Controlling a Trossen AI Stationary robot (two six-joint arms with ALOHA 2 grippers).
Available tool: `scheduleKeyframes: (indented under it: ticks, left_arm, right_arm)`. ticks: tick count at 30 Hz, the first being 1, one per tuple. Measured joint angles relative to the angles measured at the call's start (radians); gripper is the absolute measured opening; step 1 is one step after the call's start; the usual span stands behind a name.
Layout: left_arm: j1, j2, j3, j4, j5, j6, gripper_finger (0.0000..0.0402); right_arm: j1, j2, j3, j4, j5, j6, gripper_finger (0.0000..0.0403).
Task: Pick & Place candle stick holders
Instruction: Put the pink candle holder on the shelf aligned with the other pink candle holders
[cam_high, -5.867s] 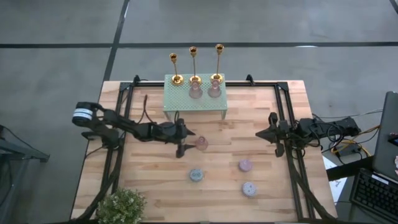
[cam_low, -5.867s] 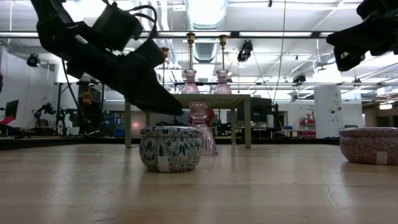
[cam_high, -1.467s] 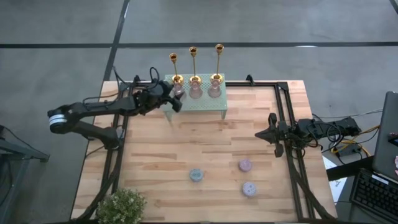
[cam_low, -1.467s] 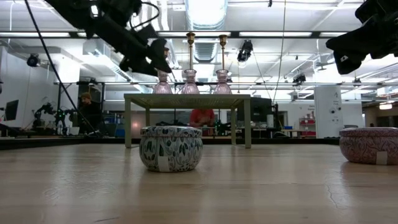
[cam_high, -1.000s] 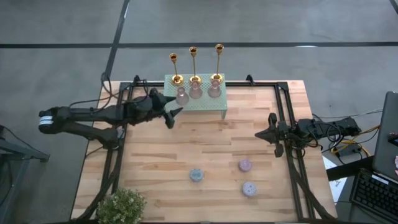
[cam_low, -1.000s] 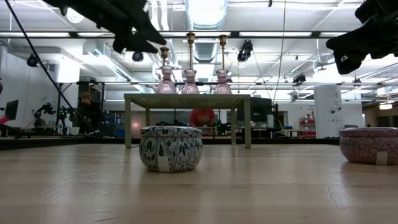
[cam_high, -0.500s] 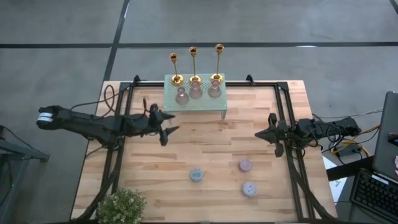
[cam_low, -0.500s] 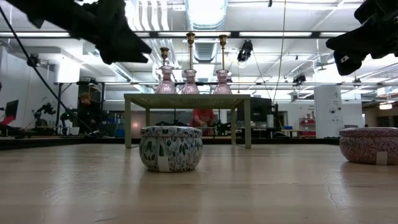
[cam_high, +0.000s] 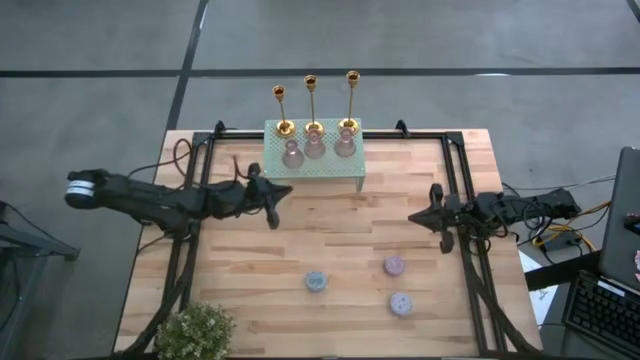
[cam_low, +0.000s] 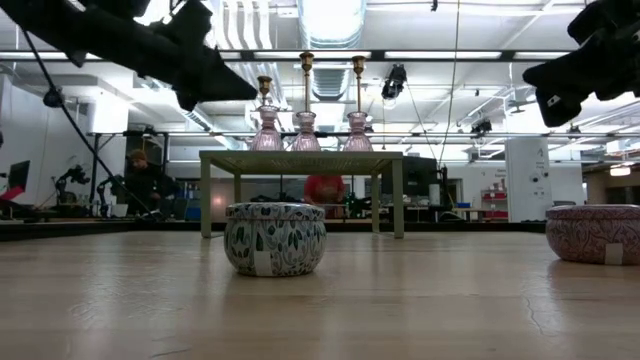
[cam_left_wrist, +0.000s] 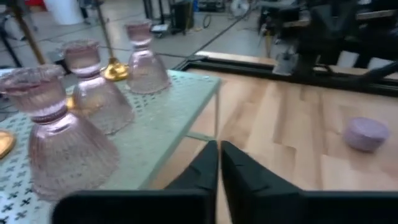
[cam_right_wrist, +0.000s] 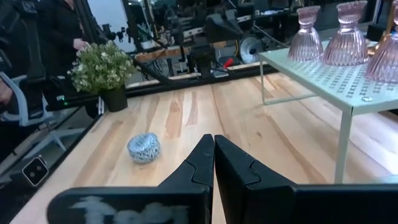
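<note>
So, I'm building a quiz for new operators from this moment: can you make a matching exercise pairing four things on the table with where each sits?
Things:
1. three pink ribbed glass vases
2. blue patterned round tin
3. small green potted plant
4. left gripper

Places:
A. near left corner of the wooden table
B. on the pale green perforated stand
C. on the wood, left of the two pink tins
D. over the wood, beside the stand's left end

Pairs: 1-B, 2-C, 3-A, 4-D

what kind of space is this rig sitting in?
Likely a robotics lab or workshop, open-plan. The low view shows a large hall with strip lights and exposed ceiling services, a person seated among equipment, and the high view shows a bare concrete floor and a keyboard beside the wooden table.
</note>
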Motion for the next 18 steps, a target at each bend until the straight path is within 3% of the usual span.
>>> scheduleKeyframes:
  ticks: [7,12,18]
  left_arm:
    - [0.144,0.087,0.064,0.023,0.006,-0.024,0.0007]
    - [0.249,0.14,0.098,0.027,0.106,-0.034,0.0006]
    - [0.309,0.197,0.111,0.025,0.124,-0.049,0.0005]
  right_arm:
    - [0.0,0.0,-0.013,0.001,0.0,0.048,0.0009]
    - [0.0,-0.001,-0.013,0.002,-0.001,0.071,0.0009]
    - [0.0,-0.001,-0.013,0.001,-0.001,0.077,0.0009]
